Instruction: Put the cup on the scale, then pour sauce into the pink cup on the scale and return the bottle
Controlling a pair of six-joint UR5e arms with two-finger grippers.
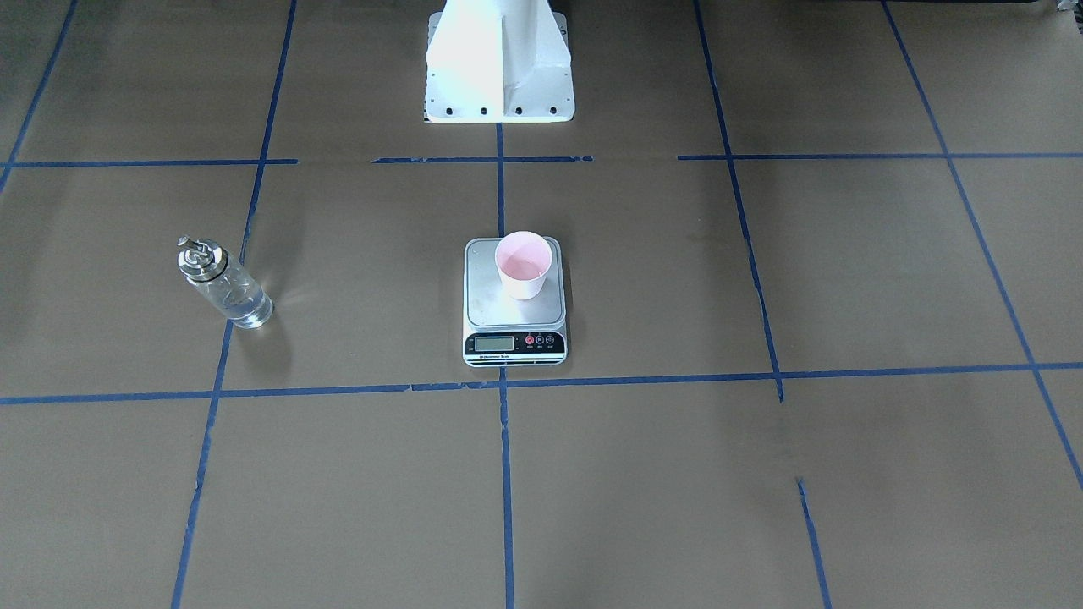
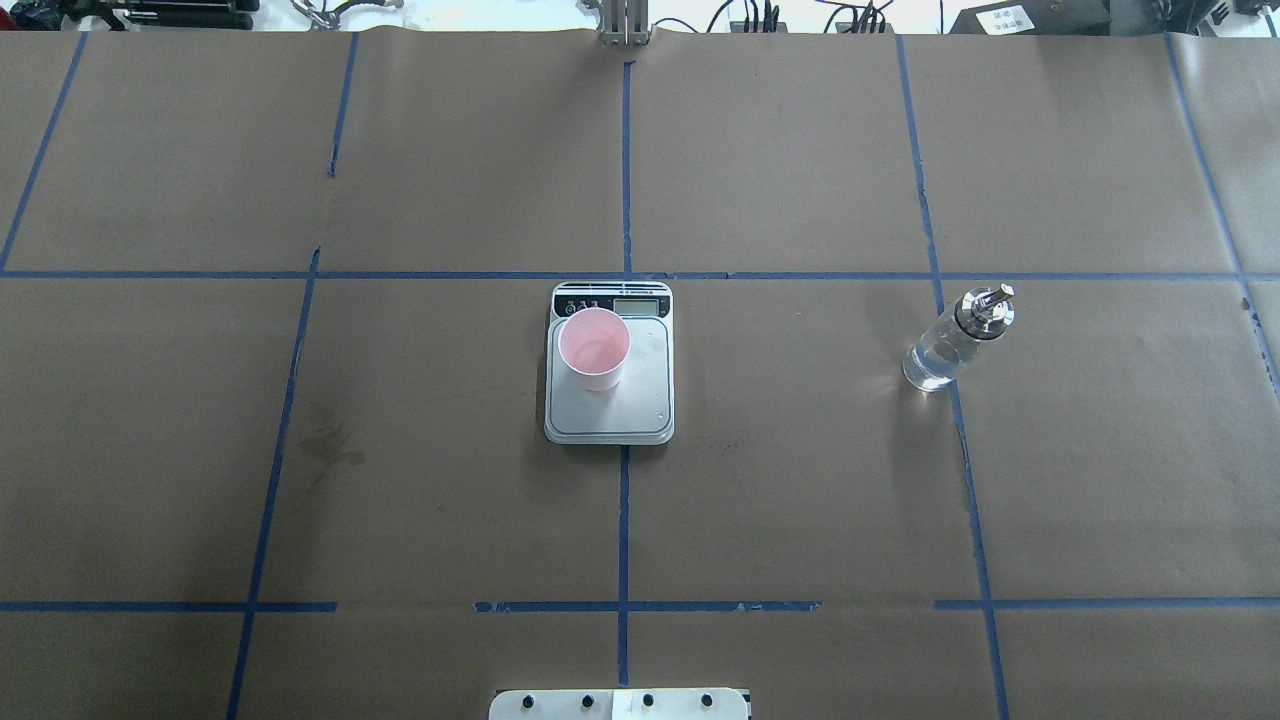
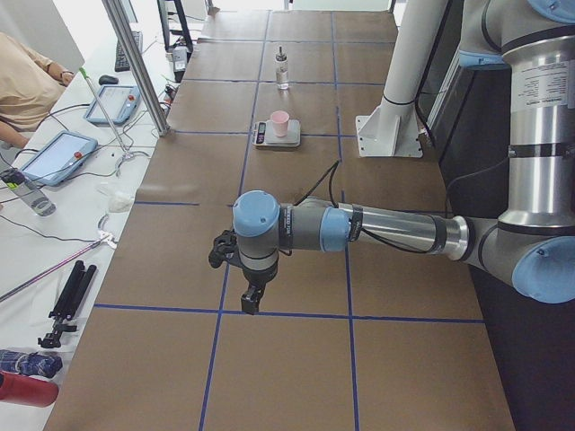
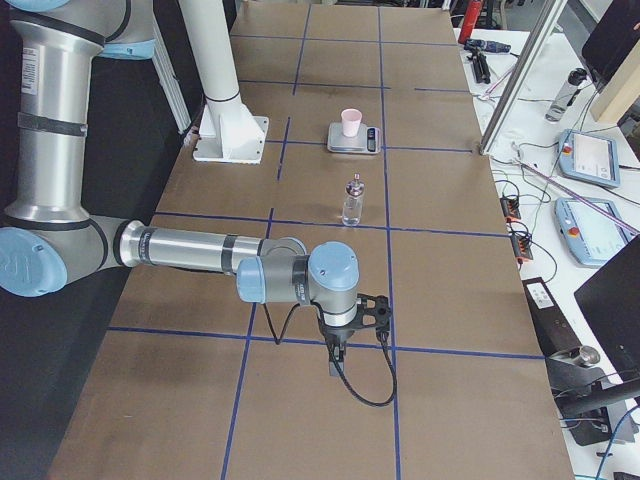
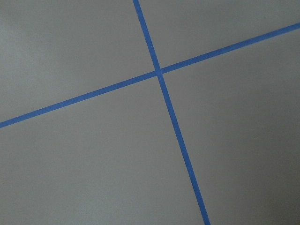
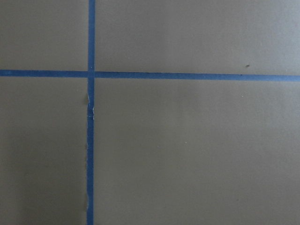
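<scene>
The pale pink cup (image 1: 524,265) stands upright on the far part of the silver-grey scale (image 1: 491,309) at the table's middle; it also shows in the overhead view (image 2: 594,348) on the scale (image 2: 640,405). I cannot tell whether it holds liquid. The clear glass bottle (image 2: 955,340) with its silver spout stands upright on the table on my right side, apart from the scale, with clear sauce inside (image 1: 241,303). My left gripper (image 3: 252,301) and right gripper (image 4: 337,362) hang over bare table far from these things. I cannot tell if either is open or shut.
The table is covered in brown paper with blue tape lines (image 2: 624,520). The white robot base (image 1: 499,63) stands behind the scale. Both wrist views show only paper and tape crossings (image 5: 158,71). Tablets, cables and an operator (image 3: 27,76) are beyond the table's far edge.
</scene>
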